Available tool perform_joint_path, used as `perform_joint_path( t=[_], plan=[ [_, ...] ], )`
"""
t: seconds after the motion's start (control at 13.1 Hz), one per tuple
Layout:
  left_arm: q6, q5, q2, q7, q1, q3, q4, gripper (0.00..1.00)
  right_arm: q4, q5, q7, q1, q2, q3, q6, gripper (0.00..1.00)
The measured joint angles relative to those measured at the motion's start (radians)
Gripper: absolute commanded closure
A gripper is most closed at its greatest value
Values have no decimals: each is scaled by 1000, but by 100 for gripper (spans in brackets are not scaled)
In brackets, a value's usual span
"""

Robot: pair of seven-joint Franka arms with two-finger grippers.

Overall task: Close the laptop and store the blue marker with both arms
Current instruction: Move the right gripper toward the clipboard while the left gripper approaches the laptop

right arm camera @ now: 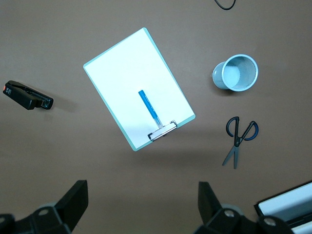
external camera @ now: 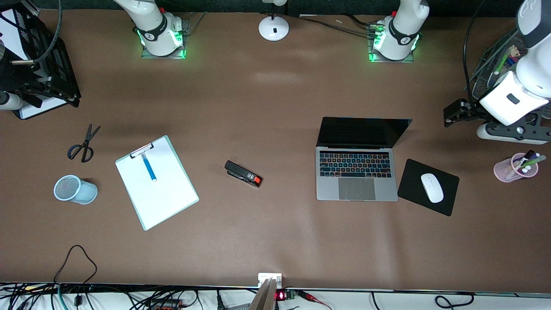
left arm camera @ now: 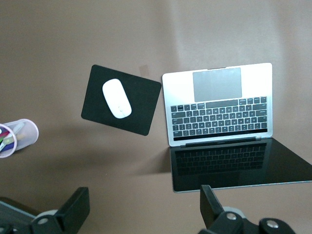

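The laptop (external camera: 356,172) stands open on the table toward the left arm's end, keys lit, screen black; it also shows in the left wrist view (left arm camera: 219,109). The blue marker (external camera: 149,167) lies on a white clipboard (external camera: 161,193) toward the right arm's end, and shows in the right wrist view (right arm camera: 148,108). My left gripper (external camera: 450,115) (left arm camera: 144,209) is open and empty, up in the air beside the laptop's lid. My right gripper (external camera: 26,92) (right arm camera: 144,207) is open and empty, high over the table by the clipboard's clip end.
A black mouse pad (external camera: 443,202) with a white mouse (external camera: 431,187) lies beside the laptop. A pink cup of pens (external camera: 514,168) is at the left arm's end. A stapler (external camera: 243,174), scissors (external camera: 84,144), light-blue mesh cup (external camera: 75,189), black tray (external camera: 45,60) and lamp base (external camera: 273,28) are also there.
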Motion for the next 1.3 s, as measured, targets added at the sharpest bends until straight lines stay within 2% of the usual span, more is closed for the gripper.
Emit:
perform_joint_path(
  t=[0.77, 1.3],
  plan=[
    [-9, 0, 0, -2, 0, -3, 1, 0, 0, 1, 0, 0, 16, 0, 7, 0],
    [-11, -1, 27, -13, -4, -4, 2, 0, 3, 1, 0, 3, 114, 5, 18, 0]
  ],
)
